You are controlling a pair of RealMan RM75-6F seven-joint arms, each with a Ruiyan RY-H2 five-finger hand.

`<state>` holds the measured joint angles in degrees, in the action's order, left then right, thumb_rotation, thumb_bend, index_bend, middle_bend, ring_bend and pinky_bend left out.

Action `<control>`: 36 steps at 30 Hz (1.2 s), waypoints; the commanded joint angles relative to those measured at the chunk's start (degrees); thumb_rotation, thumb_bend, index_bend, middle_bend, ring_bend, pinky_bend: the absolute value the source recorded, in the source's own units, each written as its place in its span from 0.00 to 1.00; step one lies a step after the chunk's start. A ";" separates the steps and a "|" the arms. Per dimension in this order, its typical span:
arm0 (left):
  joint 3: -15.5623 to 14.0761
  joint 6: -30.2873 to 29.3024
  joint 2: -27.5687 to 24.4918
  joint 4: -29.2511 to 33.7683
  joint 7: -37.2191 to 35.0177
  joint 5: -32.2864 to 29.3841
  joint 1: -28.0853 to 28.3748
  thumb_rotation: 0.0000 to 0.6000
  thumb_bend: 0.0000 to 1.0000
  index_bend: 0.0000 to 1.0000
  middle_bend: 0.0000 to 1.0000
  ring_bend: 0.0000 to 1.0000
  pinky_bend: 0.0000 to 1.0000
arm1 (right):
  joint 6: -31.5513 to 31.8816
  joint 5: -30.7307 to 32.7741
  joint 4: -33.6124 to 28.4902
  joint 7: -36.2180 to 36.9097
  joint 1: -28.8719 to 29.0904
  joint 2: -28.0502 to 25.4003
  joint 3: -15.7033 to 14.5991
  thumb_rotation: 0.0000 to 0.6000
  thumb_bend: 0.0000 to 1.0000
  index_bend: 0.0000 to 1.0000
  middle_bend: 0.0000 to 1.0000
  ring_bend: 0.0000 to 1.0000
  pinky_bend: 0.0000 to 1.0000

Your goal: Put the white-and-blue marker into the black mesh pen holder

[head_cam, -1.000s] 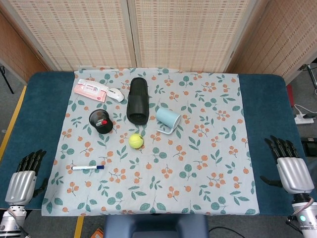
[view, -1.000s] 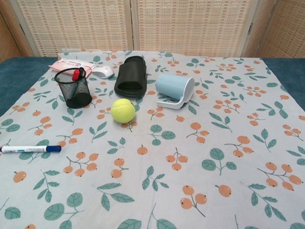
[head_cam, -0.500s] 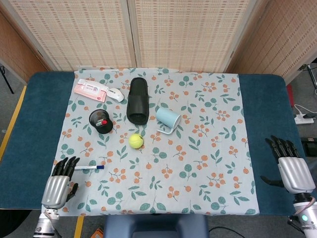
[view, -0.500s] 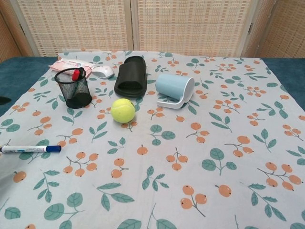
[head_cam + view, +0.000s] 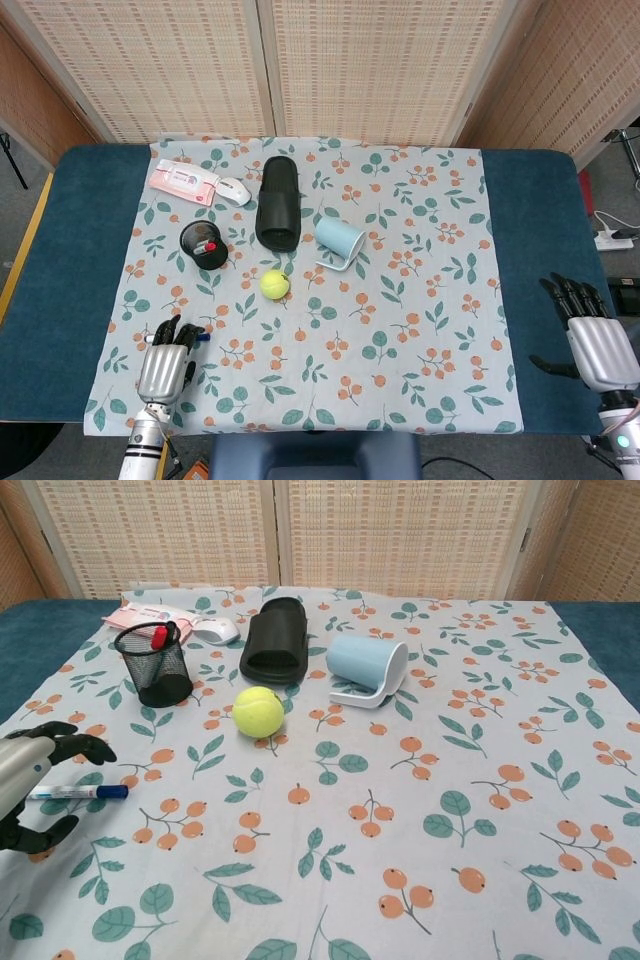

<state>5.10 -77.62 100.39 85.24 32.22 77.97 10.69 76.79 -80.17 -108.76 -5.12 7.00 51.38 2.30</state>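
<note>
The white-and-blue marker (image 5: 80, 792) lies flat on the floral cloth at the front left, blue cap pointing right. My left hand (image 5: 167, 368) (image 5: 30, 780) hovers right over it with fingers spread apart, holding nothing; in the head view the hand hides most of the marker (image 5: 204, 337). The black mesh pen holder (image 5: 203, 245) (image 5: 154, 664) stands upright further back on the left, with a red-tipped pen inside. My right hand (image 5: 596, 340) stays open over the blue table edge at the far right, away from everything.
A yellow tennis ball (image 5: 259, 711) sits right of the holder. Behind it lie a black slipper (image 5: 275, 640), a tipped light-blue mug (image 5: 366, 668), a white mouse (image 5: 216, 630) and a pink wipes pack (image 5: 183, 181). The cloth (image 5: 470, 780) covers most of the table.
My left hand has travelled from the table's front-left edge rightward and now hangs over the marker. The marker and the right hand have stayed in place.
</note>
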 commanded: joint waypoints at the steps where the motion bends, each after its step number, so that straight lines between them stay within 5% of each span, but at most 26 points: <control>1: 1.40 0.97 1.08 -1.78 0.73 -1.35 1.30 1.00 0.35 0.30 0.29 0.09 0.12 | -0.20 0.34 0.02 -0.11 0.10 -0.01 0.11 1.00 0.00 0.07 0.00 0.00 0.00; 36: 2.53 0.29 7.04 -14.16 -0.10 -4.22 4.90 1.00 0.35 0.43 0.43 0.10 0.14 | -1.79 3.76 -0.34 -1.61 0.76 -0.01 0.80 1.00 0.00 0.11 0.00 0.00 0.00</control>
<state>7.65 -77.33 107.39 71.11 32.17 73.78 15.57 75.00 -76.41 -109.10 -6.73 7.76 51.39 3.09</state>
